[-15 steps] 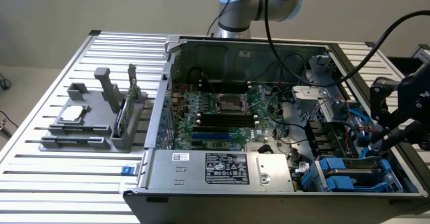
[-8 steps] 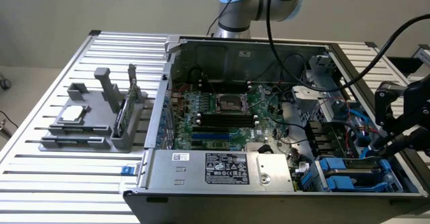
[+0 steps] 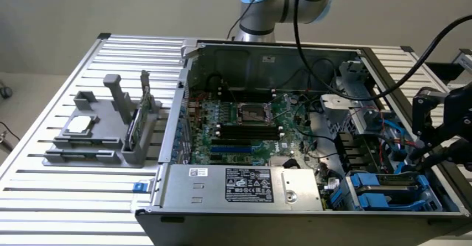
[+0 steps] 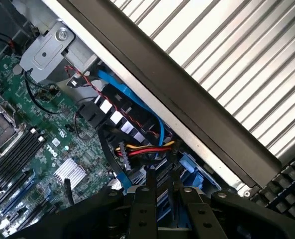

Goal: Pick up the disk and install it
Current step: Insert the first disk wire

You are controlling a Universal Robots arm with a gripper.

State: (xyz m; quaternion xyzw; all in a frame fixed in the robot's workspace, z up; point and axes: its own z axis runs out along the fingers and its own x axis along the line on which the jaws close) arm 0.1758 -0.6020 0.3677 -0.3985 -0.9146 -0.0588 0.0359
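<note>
Hovering by the blue-framed disk (image 3: 391, 186), the hand (image 4: 165, 196) is partly cut off, grip impossible to tell

The slatted table (image 3: 52, 202) is bare metal with a soft sheen; the computer case (image 3: 236, 58), dull grey sheet metal (a printed paper label (image 3: 249, 184) on its power supply (image 3: 192, 189)). The blue carriers (image 3: 391, 193) look like smooth plastic, the gripper (image 4: 164, 181) matt black, the holder (image 3: 96, 141) at the exterior view's left matt grey.
</note>
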